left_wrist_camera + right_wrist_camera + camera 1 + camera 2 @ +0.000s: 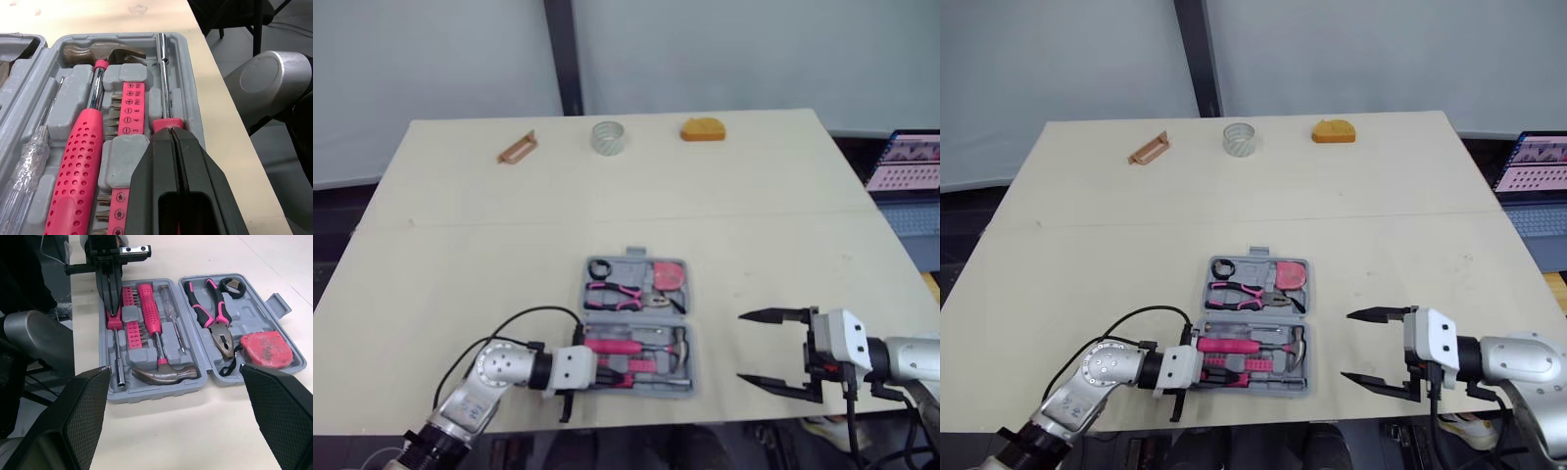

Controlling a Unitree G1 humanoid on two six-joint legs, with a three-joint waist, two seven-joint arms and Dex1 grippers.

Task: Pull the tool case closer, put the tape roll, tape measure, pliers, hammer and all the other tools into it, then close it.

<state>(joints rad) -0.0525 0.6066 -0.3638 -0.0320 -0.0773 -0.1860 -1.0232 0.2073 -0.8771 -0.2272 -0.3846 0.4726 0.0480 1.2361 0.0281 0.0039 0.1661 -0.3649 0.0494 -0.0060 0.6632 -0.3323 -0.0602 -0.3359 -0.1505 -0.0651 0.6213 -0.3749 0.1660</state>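
Note:
The grey tool case [690, 318] lies open near the table's front edge. Its far half holds a black tape roll [600, 268], pink pliers [617, 294] and a red tape measure [670, 275]. Its near half holds the pink-handled hammer [80, 166], a bit strip [131, 107] and a pink-handled driver [162, 73]. My left gripper [605, 368] is shut, its tips resting on the driver's pink handle. My right gripper [744, 347] stands open to the right of the case, apart from it, with nothing between its fingers.
At the table's far edge sit a clear tape roll [608, 137], a wooden bracket [517, 148] and an orange block [703, 129]. A laptop [906, 162] stands off the table to the right. The case lies close to the front edge.

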